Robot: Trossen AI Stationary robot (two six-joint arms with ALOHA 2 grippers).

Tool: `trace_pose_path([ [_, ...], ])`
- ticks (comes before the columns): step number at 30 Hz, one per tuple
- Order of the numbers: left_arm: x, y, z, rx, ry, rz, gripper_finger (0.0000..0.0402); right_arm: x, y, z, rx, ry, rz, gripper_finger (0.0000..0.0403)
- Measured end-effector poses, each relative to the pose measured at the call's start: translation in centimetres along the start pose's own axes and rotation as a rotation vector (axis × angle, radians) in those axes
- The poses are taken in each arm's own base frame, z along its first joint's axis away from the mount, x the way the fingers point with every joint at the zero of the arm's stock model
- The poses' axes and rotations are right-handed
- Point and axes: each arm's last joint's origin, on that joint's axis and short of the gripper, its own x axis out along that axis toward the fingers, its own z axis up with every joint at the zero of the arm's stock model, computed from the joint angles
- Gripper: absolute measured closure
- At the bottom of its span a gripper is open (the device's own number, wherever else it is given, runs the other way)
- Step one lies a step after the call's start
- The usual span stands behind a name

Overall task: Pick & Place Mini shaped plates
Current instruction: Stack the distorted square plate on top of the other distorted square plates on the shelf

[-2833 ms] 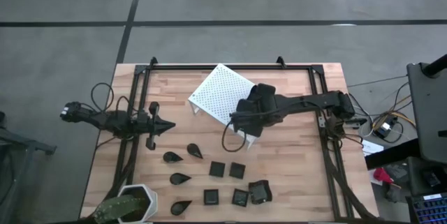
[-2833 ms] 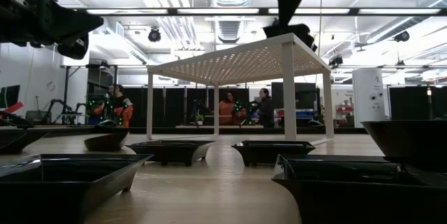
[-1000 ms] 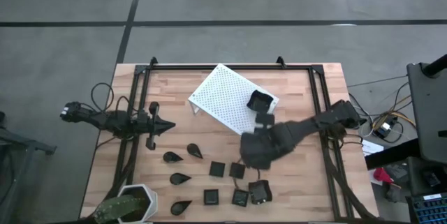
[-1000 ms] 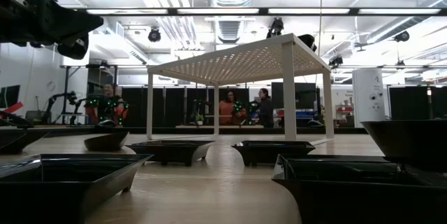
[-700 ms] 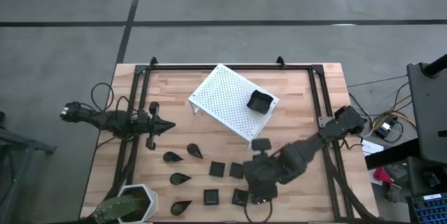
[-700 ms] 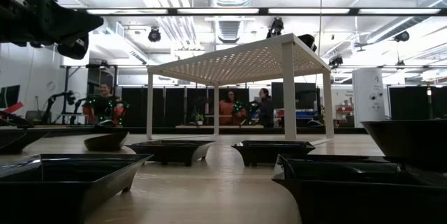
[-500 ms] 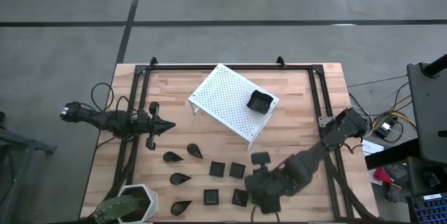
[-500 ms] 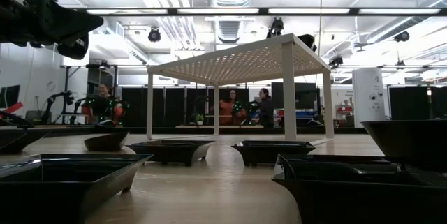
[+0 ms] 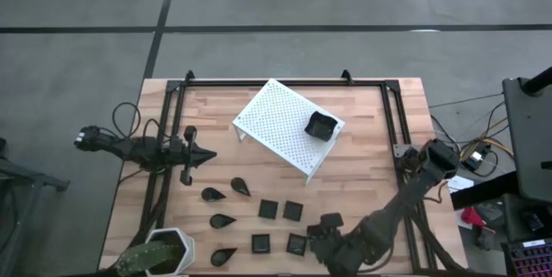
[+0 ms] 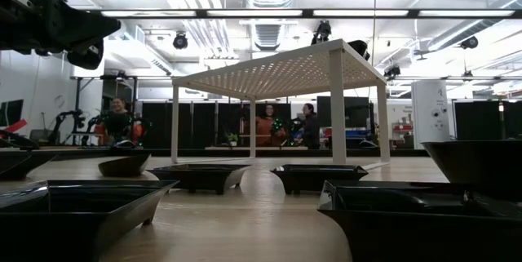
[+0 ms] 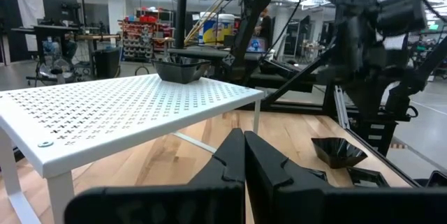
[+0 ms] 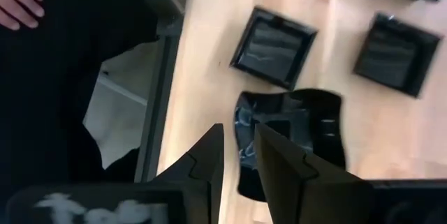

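Several glossy black mini plates lie on the wooden table near its front edge: teardrops (image 9: 222, 221) and small squares (image 9: 268, 210). One more plate (image 9: 321, 125) sits on top of the white perforated rack (image 9: 280, 126). My right gripper (image 12: 237, 137) hangs open at the near edge, pointing steeply down over the rim of a wavy-rimmed square plate (image 12: 300, 130). Nothing is between its fingers. In the high view that arm (image 9: 332, 241) covers this plate. My left gripper (image 9: 203, 158) waits shut at the table's left, pointing level.
A white hexagonal plant pot (image 9: 159, 255) stands at the near left corner. Black frame rails (image 9: 401, 130) run along both sides of the table. Two square plates (image 12: 274, 46) lie close to the wavy one. A person's hand (image 12: 17, 4) shows beyond the near table edge.
My right gripper has swung from over the rack toward the table's near edge, sinking and tipping a little away from straight down, and now hangs over the wavy-rimmed plate. The plate it held over the rack now rests there, and the plates on the table have stayed put.
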Motion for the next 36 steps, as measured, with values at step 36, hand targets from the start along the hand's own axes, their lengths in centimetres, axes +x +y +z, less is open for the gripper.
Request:
trace_pose_path([
  [36,0.0,0.0,0.0,0.0,0.0,0.001,0.0401,6.1,0.3,-3.3,0.013,0.087,-0.096,0.0314],
])
